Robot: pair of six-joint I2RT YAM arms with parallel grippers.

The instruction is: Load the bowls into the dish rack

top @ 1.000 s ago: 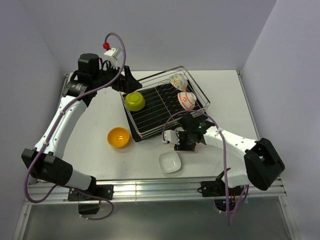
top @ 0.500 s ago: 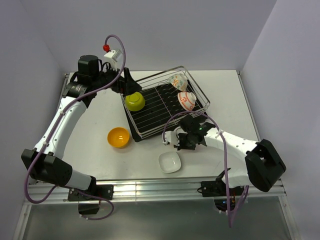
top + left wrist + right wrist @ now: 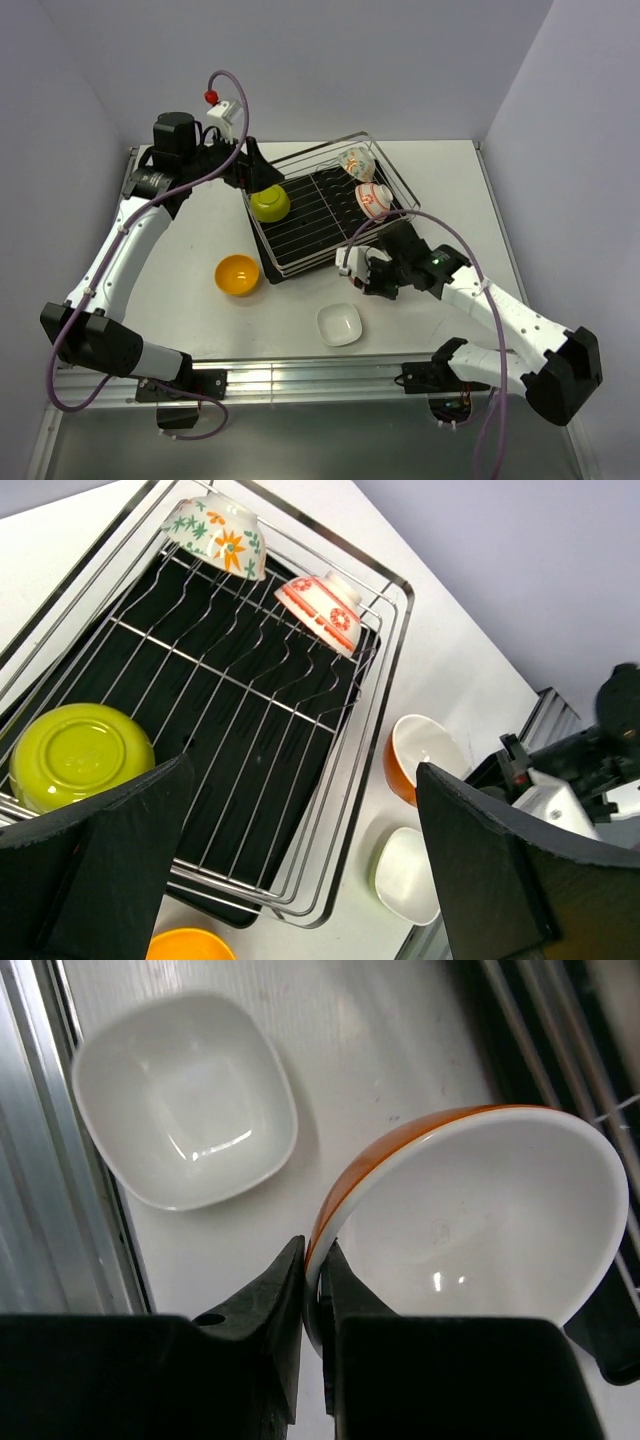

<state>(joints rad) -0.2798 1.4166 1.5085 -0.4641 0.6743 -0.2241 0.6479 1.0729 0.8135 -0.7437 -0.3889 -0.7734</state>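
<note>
The dish rack (image 3: 300, 268) holds a lime green bowl (image 3: 270, 203) upside down at its left, and a leaf-print bowl (image 3: 357, 162) and a red-and-white bowl (image 3: 373, 199) at its far right. My right gripper (image 3: 360, 268) is shut on the rim of an orange-outside, white-inside bowl (image 3: 480, 1210), held tilted by the rack's near right edge (image 3: 560, 1020). A white square bowl (image 3: 339, 324) and an orange bowl (image 3: 237, 275) sit on the table. My left gripper (image 3: 256, 172) is open and empty above the rack's left corner, beside the lime bowl (image 3: 78, 757).
The rack's middle (image 3: 230, 710) holds only bare prongs over the black tray. The aluminium rail (image 3: 60, 1210) runs along the table's near edge, close to the white square bowl (image 3: 185, 1125). Walls close in the table at the back and sides.
My right arm has swung its elbow out to the right and carried the orange-and-white bowl a little up toward the rack's near edge. The left arm has barely moved.
</note>
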